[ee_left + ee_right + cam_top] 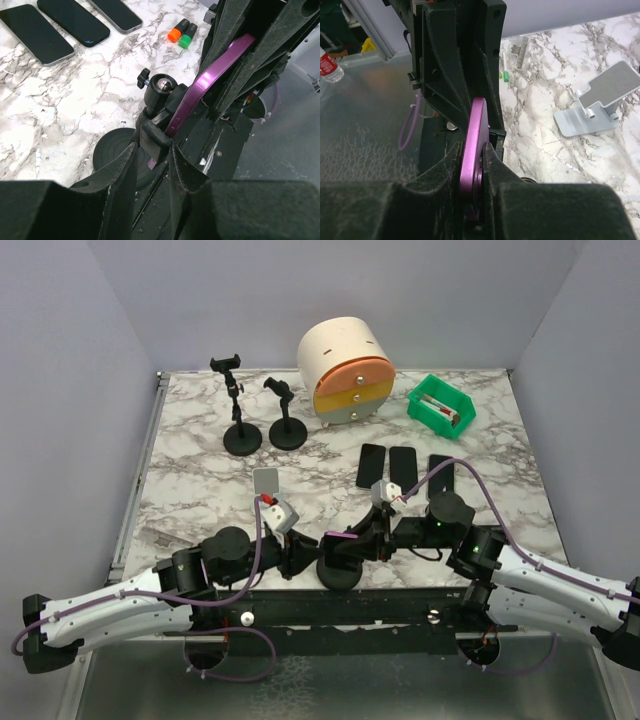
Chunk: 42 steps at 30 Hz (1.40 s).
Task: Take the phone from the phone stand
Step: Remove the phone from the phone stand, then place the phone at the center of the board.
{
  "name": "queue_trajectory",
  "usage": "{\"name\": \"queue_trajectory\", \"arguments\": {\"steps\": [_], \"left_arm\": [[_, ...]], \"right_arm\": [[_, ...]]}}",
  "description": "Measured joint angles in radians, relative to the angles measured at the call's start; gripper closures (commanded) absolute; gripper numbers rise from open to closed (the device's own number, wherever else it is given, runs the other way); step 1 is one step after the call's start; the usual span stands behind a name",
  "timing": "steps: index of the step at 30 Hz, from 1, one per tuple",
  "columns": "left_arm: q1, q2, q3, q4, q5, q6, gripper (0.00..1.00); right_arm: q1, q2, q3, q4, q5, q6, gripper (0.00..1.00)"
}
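The purple phone (pixel 345 536) stands on edge in the black phone stand (pixel 338 573) at the table's near edge, between the two arms. My right gripper (pixel 472 146) is shut on the phone (pixel 474 132), one finger on each flat face. My left gripper (pixel 152 147) straddles the stand's clamp arm (pixel 156 136) just below the ball joint (pixel 162 86), jaws parted with a small gap beside the clamp. In the left wrist view the phone (pixel 210 82) leans up and to the right above the stand's round base (pixel 112 150).
Three dark phones (pixel 400 465) lie flat mid-table. Two more black stands (pixel 242 435) (pixel 287 430) and a silver stand (pixel 266 482) are further left. A round drawer unit (pixel 347 370) and green bin (pixel 441 407) sit at the back. Orange and green markers (pixel 181 36) lie nearby.
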Motion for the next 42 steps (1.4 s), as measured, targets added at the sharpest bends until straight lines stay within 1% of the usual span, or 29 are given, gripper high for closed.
{"name": "queue_trajectory", "arguments": {"steps": [15,18,23,25,27,28,31,34,37,40,42], "left_arm": [[0.000,-0.008,0.015,-0.014,-0.006,-0.001,0.68],[0.000,-0.010,0.015,-0.004,-0.006,0.000,0.63],[0.001,-0.045,0.012,0.034,-0.006,0.027,0.49],[0.024,-0.086,0.006,0.044,-0.069,0.066,0.43],[0.058,-0.117,0.006,0.054,-0.112,0.105,0.39],[0.070,-0.154,0.009,0.074,-0.111,0.130,0.37],[0.071,-0.166,0.022,0.086,-0.058,0.184,0.32],[0.071,-0.161,0.026,0.090,0.013,0.235,0.30],[0.071,-0.145,0.026,0.101,0.048,0.268,0.30],[0.071,-0.135,0.026,0.119,0.041,0.290,0.30],[0.071,-0.143,0.023,0.140,-0.001,0.302,0.30]], "right_arm": [[0.000,-0.014,0.000,0.009,-0.005,0.010,1.00],[0.000,-0.026,0.000,0.000,0.007,0.006,1.00],[0.015,-0.074,0.001,-0.016,0.041,-0.002,1.00],[0.037,-0.089,0.011,-0.041,-0.013,0.007,1.00],[0.067,-0.097,0.029,-0.064,-0.070,0.008,1.00],[0.074,-0.096,0.043,-0.076,-0.094,0.007,1.00],[0.077,-0.087,0.082,-0.099,-0.125,-0.002,1.00],[0.076,-0.077,0.108,-0.117,-0.134,-0.012,1.00],[0.076,-0.076,0.111,-0.126,-0.132,-0.020,1.00],[0.076,-0.079,0.111,-0.137,-0.109,-0.027,1.00],[0.076,-0.091,0.109,-0.132,-0.087,-0.026,1.00]]}}
